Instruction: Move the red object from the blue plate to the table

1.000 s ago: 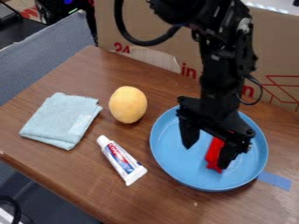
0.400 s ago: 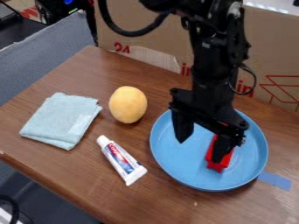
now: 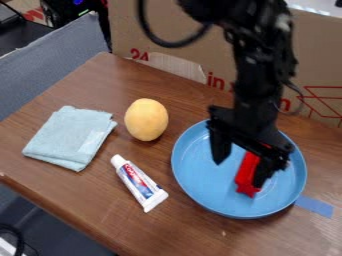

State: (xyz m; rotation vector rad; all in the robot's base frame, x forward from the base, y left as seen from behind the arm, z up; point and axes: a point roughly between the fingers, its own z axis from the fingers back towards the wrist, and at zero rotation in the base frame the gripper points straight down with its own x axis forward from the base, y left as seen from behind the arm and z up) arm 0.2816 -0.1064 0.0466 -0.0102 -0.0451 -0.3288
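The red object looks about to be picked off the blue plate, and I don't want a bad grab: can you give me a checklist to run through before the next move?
1. Jaws of the gripper open: ok.
2. Gripper pointing down over the blue plate: ok.
3. Red object lying inside the plate, not yet lifted: ok.
4. Jaws straddling the red object squarely: cannot tell, the gripper hides part of it.
5. Orange ball and toothpaste tube outside the plate, away from the gripper: ok.
6. Bare table available for setting it down: ok.
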